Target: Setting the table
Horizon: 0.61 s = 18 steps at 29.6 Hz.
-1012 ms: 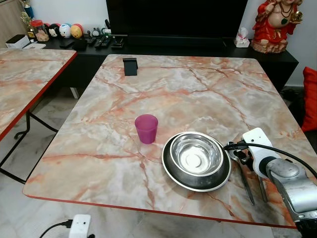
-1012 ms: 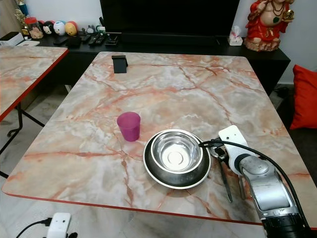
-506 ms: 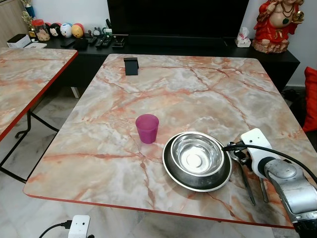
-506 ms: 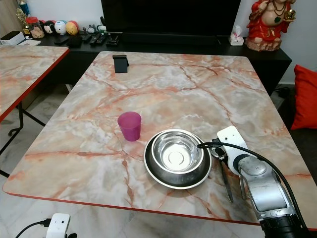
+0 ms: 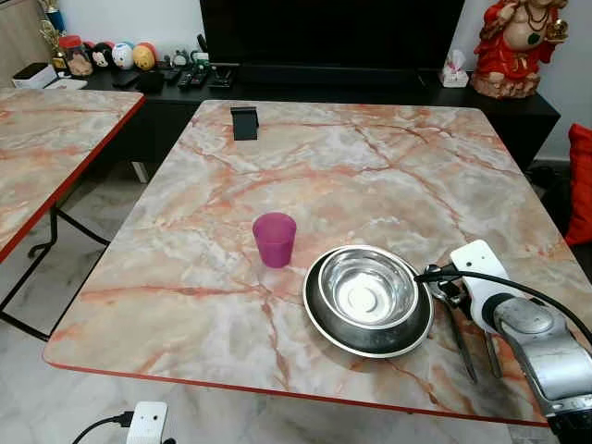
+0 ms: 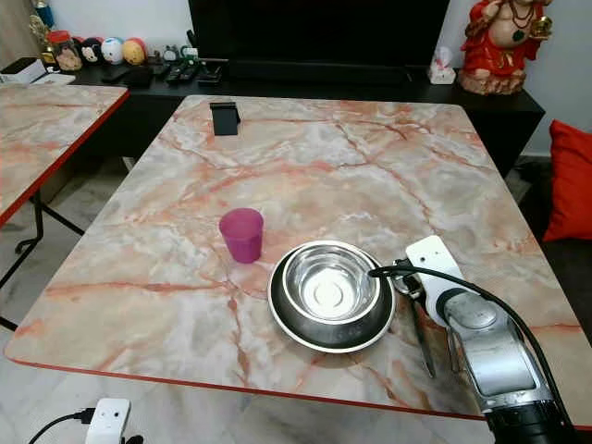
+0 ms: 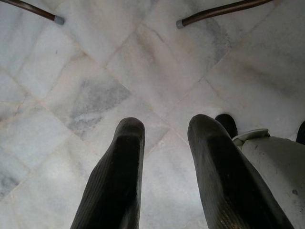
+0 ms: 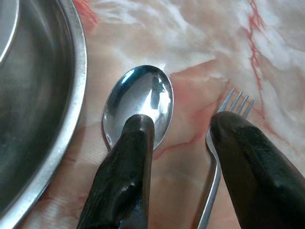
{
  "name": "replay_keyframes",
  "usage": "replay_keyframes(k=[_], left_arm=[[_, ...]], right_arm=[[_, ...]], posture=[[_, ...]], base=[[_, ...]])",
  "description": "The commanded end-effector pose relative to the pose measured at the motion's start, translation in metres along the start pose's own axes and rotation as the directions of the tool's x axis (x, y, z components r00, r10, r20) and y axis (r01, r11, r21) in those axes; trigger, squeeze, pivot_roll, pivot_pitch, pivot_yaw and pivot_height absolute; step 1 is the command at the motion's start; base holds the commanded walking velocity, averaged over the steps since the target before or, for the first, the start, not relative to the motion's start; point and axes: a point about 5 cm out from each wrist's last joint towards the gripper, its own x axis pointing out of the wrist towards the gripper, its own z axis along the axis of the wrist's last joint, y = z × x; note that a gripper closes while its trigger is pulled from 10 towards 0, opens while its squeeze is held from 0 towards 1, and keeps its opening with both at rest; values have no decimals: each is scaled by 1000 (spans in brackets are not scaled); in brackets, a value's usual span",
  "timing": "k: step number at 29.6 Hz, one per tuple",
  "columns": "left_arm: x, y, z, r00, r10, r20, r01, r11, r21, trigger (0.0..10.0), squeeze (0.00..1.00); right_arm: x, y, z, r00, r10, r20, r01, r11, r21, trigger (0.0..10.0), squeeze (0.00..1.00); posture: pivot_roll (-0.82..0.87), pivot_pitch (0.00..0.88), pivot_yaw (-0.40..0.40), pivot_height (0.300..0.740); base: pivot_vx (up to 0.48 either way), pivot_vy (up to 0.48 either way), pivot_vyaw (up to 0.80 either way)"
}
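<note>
The left gripper [image 7: 162, 157] is hanging over the marble floor [image 7: 95, 71], jaws parted and holding nothing. On the marble tabletop [image 5: 370, 176] a purple cup [image 5: 275, 239] is standing upright, just left of a steel bowl [image 5: 366, 287] that is sitting inside a steel plate [image 5: 326, 324]. Right of the plate, a spoon [image 8: 143, 100] and fork [image 8: 224, 119] are lying side by side. The right gripper [image 8: 183, 126] is hovering low over them, jaws spread apart, gripping neither
</note>
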Motion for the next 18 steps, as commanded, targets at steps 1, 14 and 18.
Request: replay_keyframes(k=[1, 14, 18], left_arm=[[-1, 3, -7, 999, 4, -33, -4, 1000, 1, 10000, 0], [-2, 3, -7, 1000, 4, -28, -4, 1000, 3, 10000, 0], [-1, 2, -5, 1000, 3, -22, -3, 1000, 4, 10000, 0]], right_arm=[[0, 1, -2, 1000, -9, -2, 9, 1000, 0, 10000, 0], [2, -4, -3, 997, -77, -3, 77, 997, -6, 10000, 0], [2, -4, -3, 997, -76, -2, 76, 997, -8, 10000, 0]], posture=[[-3, 42, 28, 740], [0, 44, 29, 740], [0, 44, 29, 740]], base=[[0, 0, 0], [0, 0, 0], [0, 0, 0]])
